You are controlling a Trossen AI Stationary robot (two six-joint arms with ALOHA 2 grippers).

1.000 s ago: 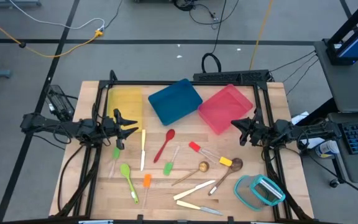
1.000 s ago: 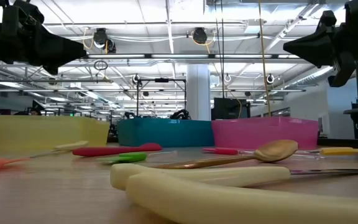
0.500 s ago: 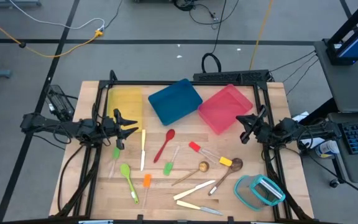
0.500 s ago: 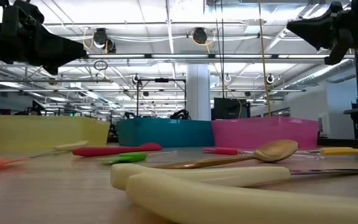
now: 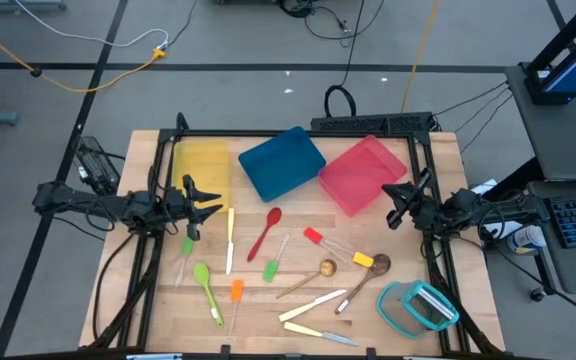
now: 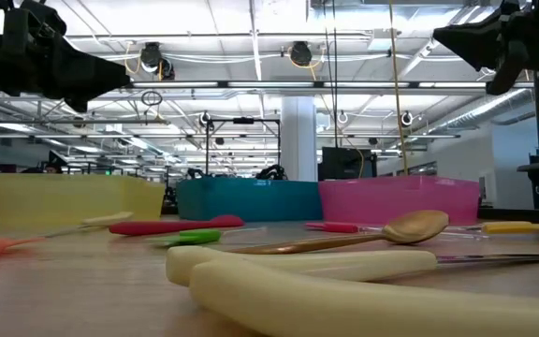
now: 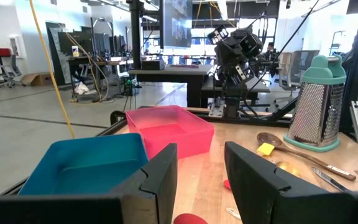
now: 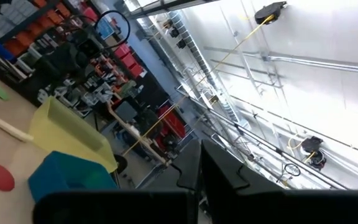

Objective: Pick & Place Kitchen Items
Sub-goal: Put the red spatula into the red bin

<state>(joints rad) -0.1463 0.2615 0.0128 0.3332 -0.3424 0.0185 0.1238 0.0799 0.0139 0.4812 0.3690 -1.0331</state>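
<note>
- While the left gripper [image 5: 208, 207] hangs unmoved, jaws apart and empty, the right gripper [image 5: 396, 205] has tilted upward, closure unclear; no pick started.
- Low view: kitchen items [image 6: 298, 271] lie scattered on the desk [image 6: 82, 290].
- Left wrist: spread jaws hold nothing.

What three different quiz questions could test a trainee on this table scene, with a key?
1. True or false: the red spoon lies inside the pink tray.
2. Which tray sits between the other two? A) yellow tray B) blue tray C) pink tray
3. Fill in: the left gripper hovers with open jaws beside the ____ tray.

Key:
1. False; it lies on the bare wooden table.
2. B.
3. Yellow.
</note>
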